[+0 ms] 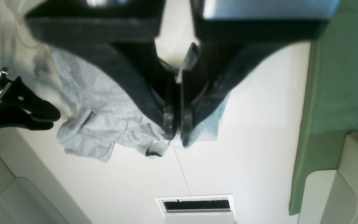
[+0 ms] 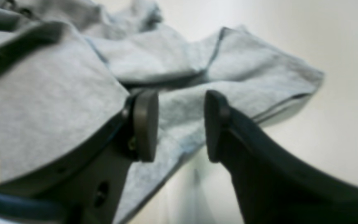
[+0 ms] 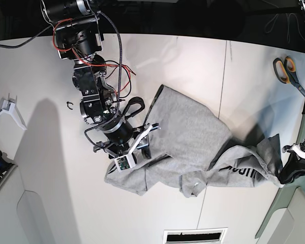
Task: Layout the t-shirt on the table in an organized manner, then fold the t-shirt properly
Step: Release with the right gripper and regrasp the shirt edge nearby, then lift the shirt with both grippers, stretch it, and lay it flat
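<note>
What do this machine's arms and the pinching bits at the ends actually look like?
The right arm is black jointed metal, wrapped in red and black cables, with a white camera bracket near its tool. Each tool has two curved black fingers ending in flat dark pads.

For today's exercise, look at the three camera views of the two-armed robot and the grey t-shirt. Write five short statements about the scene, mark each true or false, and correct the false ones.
1. The t-shirt lies flat and fully spread out. False: it is crumpled, with folds and bunched fabric.
2. The left gripper is shut on the t-shirt. True: fabric is pinched between its closed fingertips.
3. The right gripper is clamped on fabric. False: its jaws stand apart, with cloth behind the gap.
4. A pair of scissors with orange handles lies on the table. True.
5. The scissors rest on the t-shirt. False: they lie apart from it, near the table's far right edge in the base view.
</note>
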`<state>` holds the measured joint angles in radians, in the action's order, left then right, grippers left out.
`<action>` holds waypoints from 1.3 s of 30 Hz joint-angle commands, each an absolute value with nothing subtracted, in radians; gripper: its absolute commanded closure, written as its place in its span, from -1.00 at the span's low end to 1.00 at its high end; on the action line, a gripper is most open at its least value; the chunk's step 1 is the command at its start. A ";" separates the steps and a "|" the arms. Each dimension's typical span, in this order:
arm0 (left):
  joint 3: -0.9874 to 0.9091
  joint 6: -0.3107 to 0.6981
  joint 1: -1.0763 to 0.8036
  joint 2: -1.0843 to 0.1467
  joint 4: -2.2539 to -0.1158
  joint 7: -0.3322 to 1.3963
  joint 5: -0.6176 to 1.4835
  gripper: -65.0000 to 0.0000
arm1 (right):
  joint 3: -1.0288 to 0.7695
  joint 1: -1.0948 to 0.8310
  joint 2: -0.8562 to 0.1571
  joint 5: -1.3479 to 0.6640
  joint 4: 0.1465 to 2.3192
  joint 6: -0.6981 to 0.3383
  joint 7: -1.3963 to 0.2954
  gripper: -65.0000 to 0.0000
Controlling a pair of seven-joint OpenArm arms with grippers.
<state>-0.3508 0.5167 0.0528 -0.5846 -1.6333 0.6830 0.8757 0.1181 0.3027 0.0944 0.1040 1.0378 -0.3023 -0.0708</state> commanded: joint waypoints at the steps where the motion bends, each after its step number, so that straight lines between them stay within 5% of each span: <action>1: -0.360 0.521 0.072 -0.606 -1.647 0.663 0.895 1.00 | 0.118 0.327 0.100 0.113 1.037 -0.301 -0.045 0.24; 15: -0.360 0.521 0.072 -0.565 -1.647 0.677 0.902 1.00 | 0.118 0.341 0.104 0.179 0.802 -0.371 0.075 0.26; 23: -0.360 0.521 0.072 -0.565 -1.647 0.681 0.902 1.00 | 0.118 0.341 0.103 0.180 0.802 -0.371 0.075 0.95; 26: -0.360 0.520 0.072 -0.565 -1.647 0.677 0.901 1.00 | 0.118 0.341 0.103 0.180 0.811 -0.371 0.086 1.00; 39: -0.415 0.519 0.086 -0.566 -1.648 0.607 0.945 1.00 | 0.118 0.222 0.089 0.179 1.421 -0.482 0.025 1.00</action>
<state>-0.4042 0.5140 0.0658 -0.5453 -1.6333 0.6350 0.9260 0.1181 0.2012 0.0837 0.1940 1.4059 -0.4831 -0.0124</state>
